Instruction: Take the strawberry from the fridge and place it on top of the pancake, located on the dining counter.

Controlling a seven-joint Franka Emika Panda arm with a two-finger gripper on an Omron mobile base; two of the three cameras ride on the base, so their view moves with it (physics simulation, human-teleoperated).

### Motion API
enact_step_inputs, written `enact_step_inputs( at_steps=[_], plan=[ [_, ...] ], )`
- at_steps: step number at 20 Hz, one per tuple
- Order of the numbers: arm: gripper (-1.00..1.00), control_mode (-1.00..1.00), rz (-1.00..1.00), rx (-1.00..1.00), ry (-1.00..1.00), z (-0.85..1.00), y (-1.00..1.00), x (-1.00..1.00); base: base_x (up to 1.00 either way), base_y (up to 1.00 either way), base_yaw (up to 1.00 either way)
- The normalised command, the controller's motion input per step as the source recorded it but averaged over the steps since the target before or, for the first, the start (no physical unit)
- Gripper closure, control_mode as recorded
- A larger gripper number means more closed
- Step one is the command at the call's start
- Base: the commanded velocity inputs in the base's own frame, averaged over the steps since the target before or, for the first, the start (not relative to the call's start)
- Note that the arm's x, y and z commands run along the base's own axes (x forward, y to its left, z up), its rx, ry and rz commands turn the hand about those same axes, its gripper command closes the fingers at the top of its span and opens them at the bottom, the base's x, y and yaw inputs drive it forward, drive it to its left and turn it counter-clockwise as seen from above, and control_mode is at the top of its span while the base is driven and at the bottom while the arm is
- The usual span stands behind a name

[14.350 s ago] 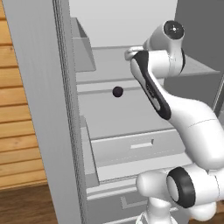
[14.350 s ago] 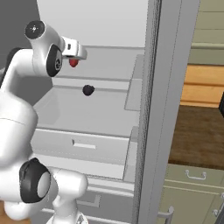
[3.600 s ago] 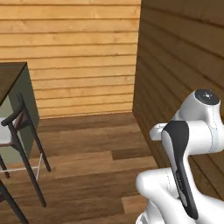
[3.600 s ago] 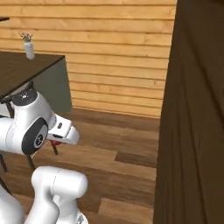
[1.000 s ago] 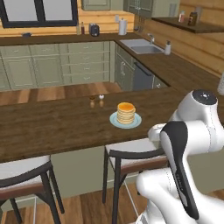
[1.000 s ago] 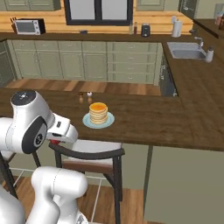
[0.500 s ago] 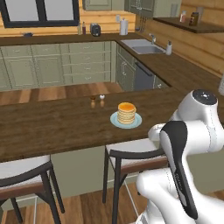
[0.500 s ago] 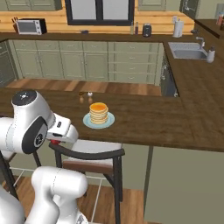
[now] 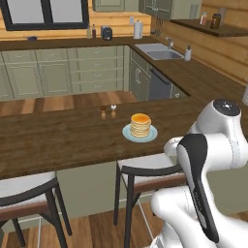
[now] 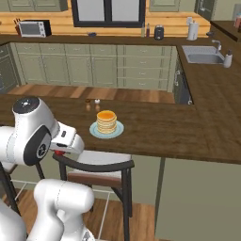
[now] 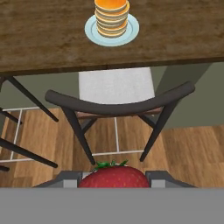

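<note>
The gripper is closed tight on the strawberry, the red berry with its green leaves wedged between the two fingers — held low, on the near side of the dining counter and above a white-seated stool tucked against it. On the counter beyond the stool, the pancake stack sits on a pale blue plate — well apart from the berry — with two small shakers just behind the plate.
</note>
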Motion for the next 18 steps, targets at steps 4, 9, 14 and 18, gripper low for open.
enact_step_inputs(
  at_steps=[4, 9, 14, 18],
  plan=[
    [1.0, -1.0, 0.0, 0.0, 0.0, 0.21, 0.0, 0.62, 0.14, 0.0, 0.0],
    [1.0, -1.0, 0.0, 0.0, 0.0, 0.45, 0.0, 1.0, 0.0, 0.0, 0.0],
    [1.0, -1.0, 0.0, 0.0, -0.02, 0.18, 0.0, 1.0, 0.0, 0.0, 0.0],
    [1.0, -1.0, 0.0, -0.02, -0.01, 0.08, 0.0, 1.0, 0.0, 0.0, 0.0]
  ],
)
